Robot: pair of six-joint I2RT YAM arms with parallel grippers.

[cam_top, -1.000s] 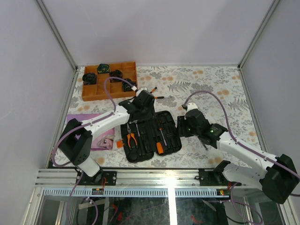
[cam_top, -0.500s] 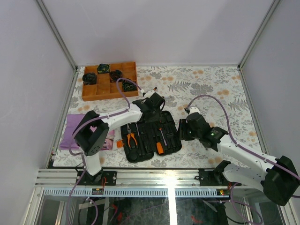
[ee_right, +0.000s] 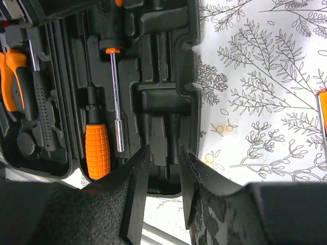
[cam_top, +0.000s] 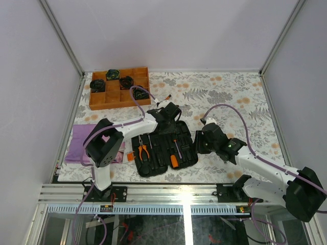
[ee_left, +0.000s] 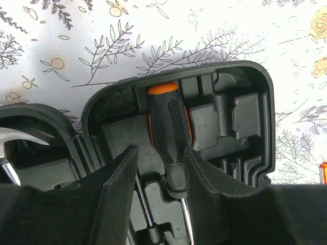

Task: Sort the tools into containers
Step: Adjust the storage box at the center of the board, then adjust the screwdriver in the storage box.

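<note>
1. Purple cloth (cam_top: 79,140) lies flat at the left edge of the counter (cam_top: 230,92), partly hidden by the left arm.
2. Brown wooden tray (cam_top: 110,98) sits in the far left corner. Dark round items (cam_top: 98,84) fill several of its far compartments. It is only a short way from the tool case.
3. Black tool case (cam_top: 190,152) lies open near the centre of the counter's near side, both halves flat, moulded slots facing up. Orange-handled pliers (cam_top: 143,151) rest in the left half, with thin steel shafts just beside them.
4. Left gripper (ee_left: 161,153) hovers over the far end of the case's right half. Its jaws stand part-way apart, straddling a black-handled screwdriver (ee_left: 168,127). That tool lies in a slot with its orange cap against the far wall of the case. A strip of case shows between one finger and the handle. On the other side the finger's edge overlaps the handle, and I cannot tell whether they touch. The handle is not clamped.
5. Nearer in the same half lies an orange-handled screwdriver (ee_right: 97,148), seated lengthwise. A steel-shafted driver (ee_right: 117,107) sits just beside it.
6. Right gripper (ee_right: 163,153) is at the case's right edge, fingertips over the rim of the right half. The jaws are released with a narrow gap and nothing between them. Flower-patterned counter lies to its right.
7. Orange object (ee_right: 323,109) on the counter is cropped by the right wrist view's edge and too cut off to name.
</note>
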